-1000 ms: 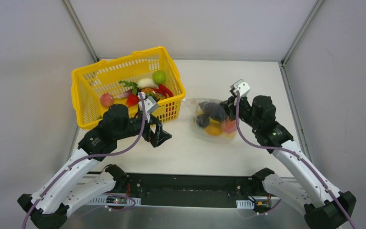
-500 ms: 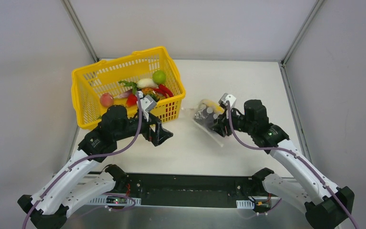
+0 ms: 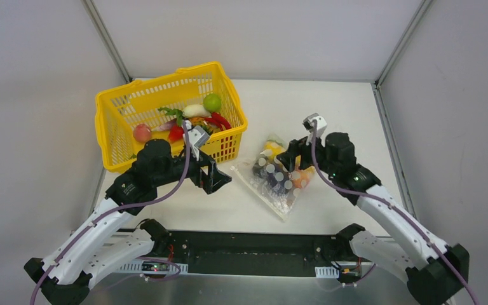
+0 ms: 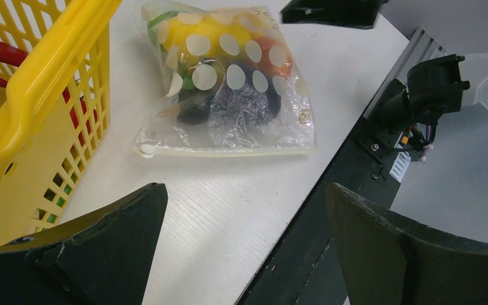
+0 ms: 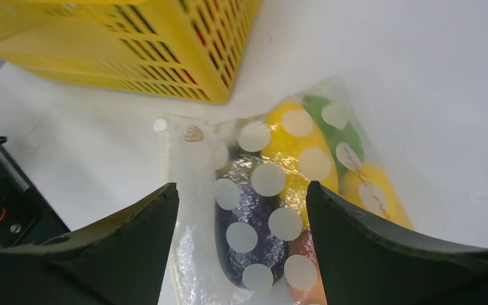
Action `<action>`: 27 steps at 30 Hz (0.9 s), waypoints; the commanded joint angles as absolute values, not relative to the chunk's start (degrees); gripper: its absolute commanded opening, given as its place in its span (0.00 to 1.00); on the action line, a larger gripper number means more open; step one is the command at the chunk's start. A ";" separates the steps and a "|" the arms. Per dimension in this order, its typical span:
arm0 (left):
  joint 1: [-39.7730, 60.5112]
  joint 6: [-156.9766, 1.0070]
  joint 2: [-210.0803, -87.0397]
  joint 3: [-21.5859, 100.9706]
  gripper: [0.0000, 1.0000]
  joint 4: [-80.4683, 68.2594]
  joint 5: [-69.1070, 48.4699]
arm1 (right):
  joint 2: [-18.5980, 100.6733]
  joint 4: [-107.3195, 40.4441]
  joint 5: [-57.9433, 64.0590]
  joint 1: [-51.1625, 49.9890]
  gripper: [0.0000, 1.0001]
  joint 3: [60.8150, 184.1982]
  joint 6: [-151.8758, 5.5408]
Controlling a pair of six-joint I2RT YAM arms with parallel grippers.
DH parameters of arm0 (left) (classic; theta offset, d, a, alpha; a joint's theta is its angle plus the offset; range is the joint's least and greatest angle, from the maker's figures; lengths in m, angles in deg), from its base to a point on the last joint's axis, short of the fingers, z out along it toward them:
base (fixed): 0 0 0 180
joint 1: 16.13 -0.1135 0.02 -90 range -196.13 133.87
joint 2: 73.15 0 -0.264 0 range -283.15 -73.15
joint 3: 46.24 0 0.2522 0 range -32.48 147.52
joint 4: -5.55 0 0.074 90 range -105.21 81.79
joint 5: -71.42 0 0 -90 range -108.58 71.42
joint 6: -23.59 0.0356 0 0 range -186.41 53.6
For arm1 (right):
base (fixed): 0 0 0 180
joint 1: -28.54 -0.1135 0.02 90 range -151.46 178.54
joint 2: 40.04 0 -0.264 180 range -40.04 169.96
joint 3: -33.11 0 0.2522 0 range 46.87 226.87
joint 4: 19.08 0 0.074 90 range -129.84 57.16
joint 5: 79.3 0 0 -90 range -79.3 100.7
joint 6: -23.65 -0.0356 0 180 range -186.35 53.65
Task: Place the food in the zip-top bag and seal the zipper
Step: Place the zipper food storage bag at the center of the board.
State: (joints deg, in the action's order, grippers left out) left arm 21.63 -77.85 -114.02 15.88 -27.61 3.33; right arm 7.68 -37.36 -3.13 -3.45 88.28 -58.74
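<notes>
The right gripper (image 5: 241,190) is open. Its two black fingers (image 5: 121,248) stand wide apart, well above the clear plastic zip-top bag with white round dots (image 5: 260,210), and they hold nothing. In the top view this gripper (image 3: 290,160) hangs over the far right part of the bag (image 3: 273,178).

The bag lies flat on the white table (image 3: 330,108), between the two arms and near the front edge. Inside it I see a dark purple eggplant (image 5: 248,235), a yellow piece (image 5: 292,146), a green piece (image 5: 330,127) and an orange piece (image 5: 305,273). The thin clear zipper strip (image 4: 229,151) runs along the bag edge that faces the left arm. It looks flat, but I cannot tell if it is fully pressed shut.

The left gripper (image 4: 246,190) is also open and empty. It hovers near the bag, just beside the yellow plastic mesh basket (image 3: 114,121). In the basket are more toy foods: a green round fruit (image 3: 212,102), red pieces (image 3: 219,121) and a pink round fruit (image 3: 142,133).
</notes>
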 commanded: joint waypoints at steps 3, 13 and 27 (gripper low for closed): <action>21.06 -82.01 -113.33 15.42 0.99 -24.15 2.79 | 21.43 -36.37 -1.28 -3.11 0.75 88.81 -73.72; 21.08 -84.40 -111.86 16.07 0.99 -26.35 -0.59 | 25.85 -51.00 -9.86 -3.28 0.74 92.56 -68.33; 21.10 -89.23 -110.09 21.02 0.99 -31.63 -10.78 | -7.21 -36.61 24.58 -3.12 0.99 81.64 -77.56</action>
State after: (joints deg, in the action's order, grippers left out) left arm 21.63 -85.82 -111.61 17.26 -29.92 -3.20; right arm -1.63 -43.10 6.38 -3.23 86.47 -71.76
